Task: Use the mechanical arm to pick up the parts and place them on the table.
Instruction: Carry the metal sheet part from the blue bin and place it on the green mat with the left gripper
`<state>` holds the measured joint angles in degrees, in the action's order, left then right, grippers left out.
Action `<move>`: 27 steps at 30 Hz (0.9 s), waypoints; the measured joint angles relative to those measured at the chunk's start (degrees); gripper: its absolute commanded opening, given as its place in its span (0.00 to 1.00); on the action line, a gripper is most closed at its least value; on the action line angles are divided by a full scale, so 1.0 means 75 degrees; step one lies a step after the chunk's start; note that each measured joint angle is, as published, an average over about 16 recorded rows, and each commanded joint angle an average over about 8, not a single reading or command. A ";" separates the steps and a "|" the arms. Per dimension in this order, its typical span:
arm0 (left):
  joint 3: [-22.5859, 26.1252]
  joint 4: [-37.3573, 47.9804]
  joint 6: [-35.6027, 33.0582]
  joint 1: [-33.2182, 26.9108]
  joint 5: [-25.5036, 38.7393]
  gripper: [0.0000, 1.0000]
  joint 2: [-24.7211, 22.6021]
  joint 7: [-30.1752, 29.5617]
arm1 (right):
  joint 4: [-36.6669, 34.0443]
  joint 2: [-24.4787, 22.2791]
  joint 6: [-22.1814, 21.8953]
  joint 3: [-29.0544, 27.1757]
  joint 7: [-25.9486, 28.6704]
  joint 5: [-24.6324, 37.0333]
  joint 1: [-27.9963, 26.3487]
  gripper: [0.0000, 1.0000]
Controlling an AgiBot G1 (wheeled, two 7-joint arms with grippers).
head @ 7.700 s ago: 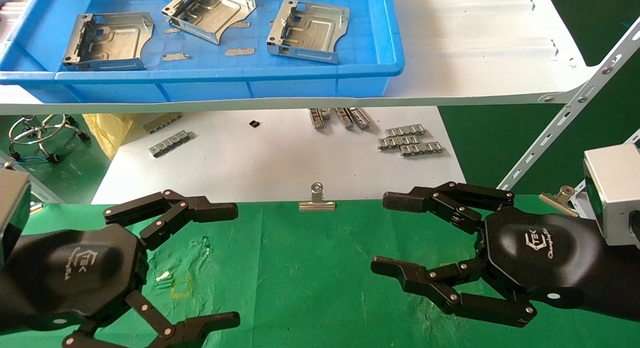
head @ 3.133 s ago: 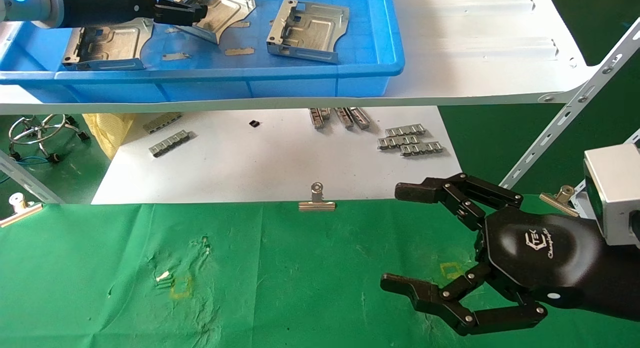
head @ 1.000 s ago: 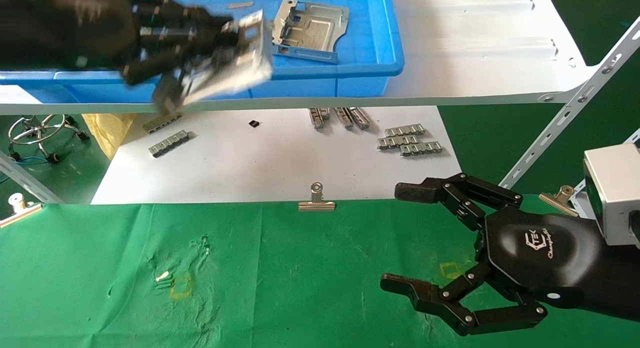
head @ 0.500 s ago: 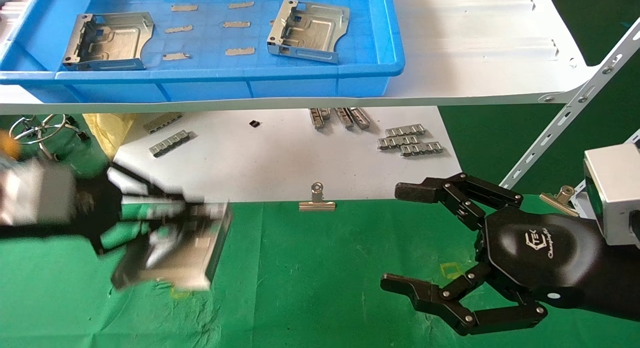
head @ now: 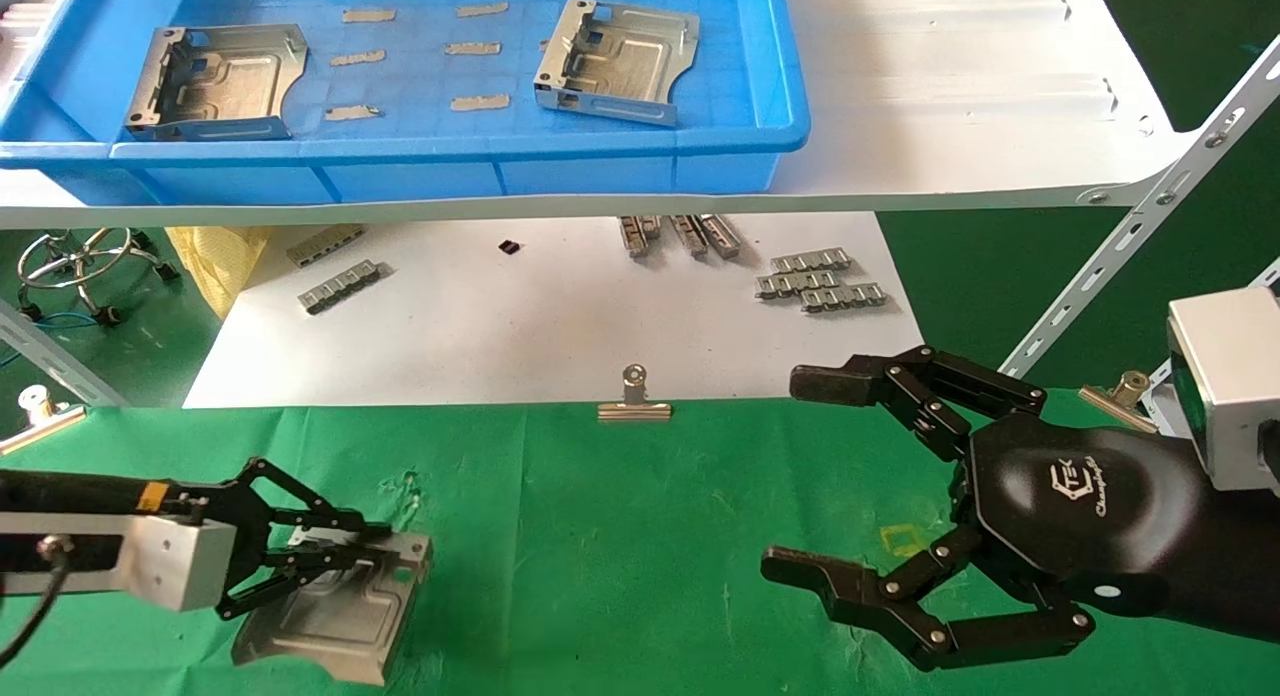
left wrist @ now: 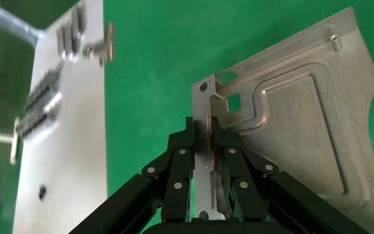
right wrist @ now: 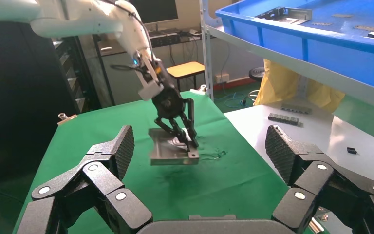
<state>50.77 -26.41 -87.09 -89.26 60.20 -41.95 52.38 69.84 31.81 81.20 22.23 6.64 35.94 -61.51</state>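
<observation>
Gripping one bracket (head: 335,608) by its flange, our left pincer (head: 345,548) holds it low over the near-left desk (head: 620,536), while our right pincer (head: 800,476) hovers spread apart.

the right gripper (right wrist: 199,161) is seen with fingers (right wrist: 107,161) spread wide over the green table (right wrist: 102,131), while farther off a silver bracket (right wrist: 171,152) is pinched by the left gripper (right wrist: 184,132), with a blue tray (right wrist: 311,36) shelved beyond.
</observation>
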 measured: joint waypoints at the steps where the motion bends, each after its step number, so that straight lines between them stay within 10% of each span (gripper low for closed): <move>1: -0.0006 0.0132 0.0048 0.0038 -0.0006 0.15 -0.0033 0.0166 | 0.0000 0.0000 0.0000 0.0000 0.0000 0.0000 0.0000 1.00; 8: -0.0090 0.0963 0.0251 0.0230 -0.0095 0.98 -0.0276 0.0962 | 0.0000 0.0000 0.0000 0.0000 0.0000 0.0000 0.0000 1.00; 27: -0.0155 0.2036 -0.0369 0.0246 -0.0506 1.00 -0.0540 0.0199 | 0.0000 0.0000 0.0000 0.0000 0.0000 0.0000 0.0000 1.00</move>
<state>49.60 -11.14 -89.86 -87.42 56.40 -45.99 53.88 69.84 31.81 81.20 22.23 6.64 35.94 -61.51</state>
